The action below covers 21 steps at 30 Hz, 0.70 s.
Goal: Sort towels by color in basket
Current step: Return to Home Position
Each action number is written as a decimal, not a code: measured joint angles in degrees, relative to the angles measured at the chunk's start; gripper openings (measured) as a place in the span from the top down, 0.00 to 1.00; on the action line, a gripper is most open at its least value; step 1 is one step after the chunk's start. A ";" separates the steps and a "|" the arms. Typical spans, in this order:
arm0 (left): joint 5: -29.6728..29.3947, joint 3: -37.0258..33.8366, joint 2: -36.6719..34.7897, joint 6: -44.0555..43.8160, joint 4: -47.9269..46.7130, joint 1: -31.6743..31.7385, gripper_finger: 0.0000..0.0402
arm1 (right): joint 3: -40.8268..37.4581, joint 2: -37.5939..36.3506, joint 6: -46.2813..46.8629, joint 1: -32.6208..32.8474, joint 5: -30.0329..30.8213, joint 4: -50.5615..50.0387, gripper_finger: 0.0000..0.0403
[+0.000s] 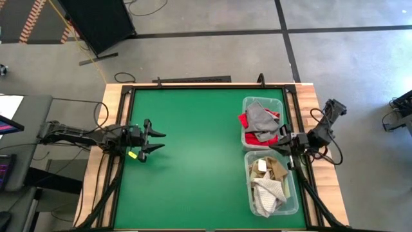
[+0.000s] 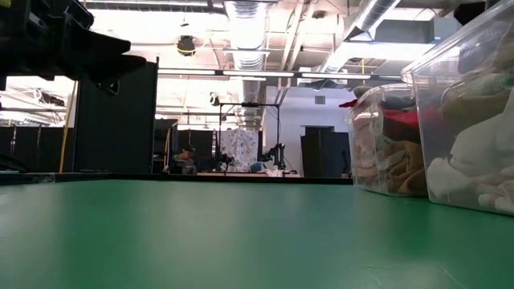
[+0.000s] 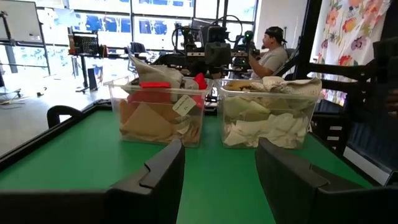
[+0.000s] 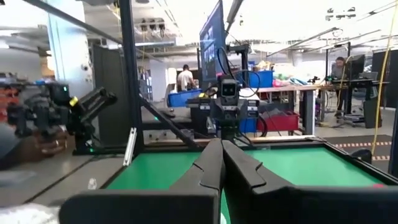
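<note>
Left claw (image 1: 161, 140), partly open, hangs across the desk (image 1: 199, 167) from the towels (image 1: 261, 119) in bins (image 1: 244, 125) beside the right claw (image 4: 219, 149), pressed closed.

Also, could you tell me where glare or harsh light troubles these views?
Low view: the ceiling lights burn out to white, and the near bin wall shows pale reflections. Left wrist view: bright windows behind the bins. High view: even light, no glare on the green table.
</note>
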 joint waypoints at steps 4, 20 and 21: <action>0.00 1.26 0.00 0.34 -0.44 0.00 0.54 | -0.02 0.00 0.02 -0.76 -0.09 -2.01 0.92; 0.00 2.52 0.04 0.09 -6.30 0.00 0.54 | -0.09 0.00 0.19 -0.96 -0.22 -10.95 0.92; 0.01 2.52 0.04 0.09 -7.60 0.00 0.54 | -0.09 0.00 0.19 -0.96 -0.22 -11.43 0.92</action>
